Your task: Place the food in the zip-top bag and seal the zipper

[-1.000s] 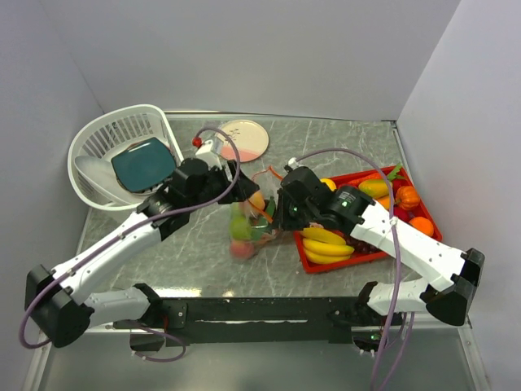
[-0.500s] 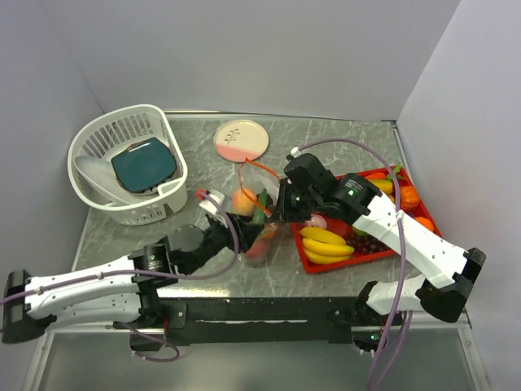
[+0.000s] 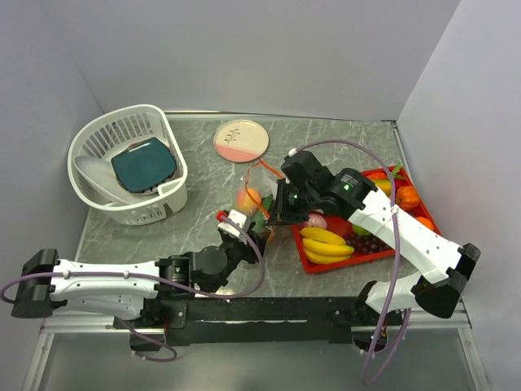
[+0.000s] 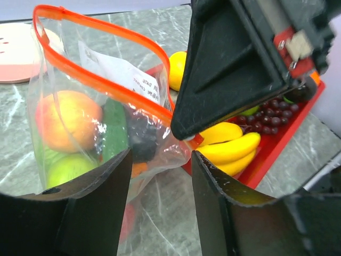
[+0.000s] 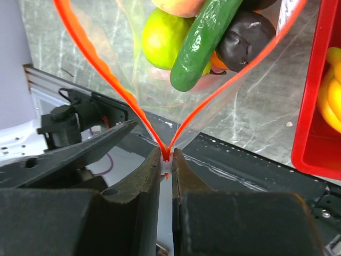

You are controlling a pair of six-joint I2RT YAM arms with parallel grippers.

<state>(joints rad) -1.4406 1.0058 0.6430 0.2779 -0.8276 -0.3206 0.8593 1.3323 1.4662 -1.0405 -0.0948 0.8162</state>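
Pinches zipper [image 5: 165, 151] end between right gripper's [image 5: 166, 161] pressed-together jaws, holding zip-top bag [image 3: 251, 199] upright at table's [image 3: 326, 138] middle, against red tray's [image 4: 277, 148] left edge. Spreads left gripper's [image 4: 160, 176] jaws near its mouth. Has some food [image 4: 69, 120] bagged; needs bananas [image 3: 326, 243], grapes [image 3: 373, 243] loaded, mouth sealed.

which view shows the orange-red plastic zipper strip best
Right wrist: the orange-red zipper strip forms an open V, pinched in the right gripper. Left wrist shows its loop side-on; top external only a thin arc.

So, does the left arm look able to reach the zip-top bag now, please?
Probably yes: the left pincer is open, facing the zip-top bag with nothing between, while the right pincer holds up its zipper.
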